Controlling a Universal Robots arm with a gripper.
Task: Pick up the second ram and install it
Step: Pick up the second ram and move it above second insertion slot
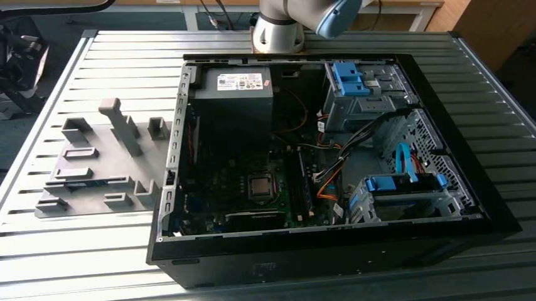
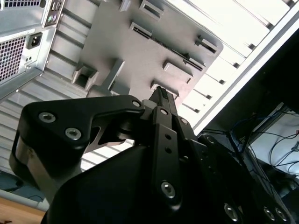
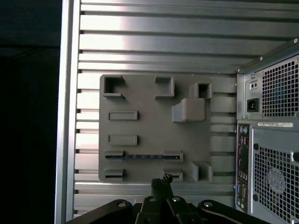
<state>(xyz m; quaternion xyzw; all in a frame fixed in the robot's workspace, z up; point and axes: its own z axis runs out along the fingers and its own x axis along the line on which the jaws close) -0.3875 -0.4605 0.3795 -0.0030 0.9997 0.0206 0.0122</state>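
Observation:
The second ram (image 1: 94, 183) is a thin blue-green stick standing on edge in a slot of the grey fixture plate (image 1: 105, 147), on the exterior view's left beside the open computer case (image 1: 469, 207). In the first wrist view the second ram (image 3: 142, 156) lies between two small holders on the fixture plate (image 3: 149, 126). My gripper (image 3: 161, 178) hangs well above the plate, a little off to the side of the stick, with its fingertips (image 2: 161, 95) pressed together and nothing held.
Several grey fixture blocks (image 1: 122, 125) rise from the plate, one of them tall. The case's back panel (image 3: 273, 140) stands close beside the plate. Inside the case lie the motherboard (image 1: 261, 187), cables and blue drive bays (image 1: 402, 185). The slatted metal table (image 1: 125, 56) ends near the plate.

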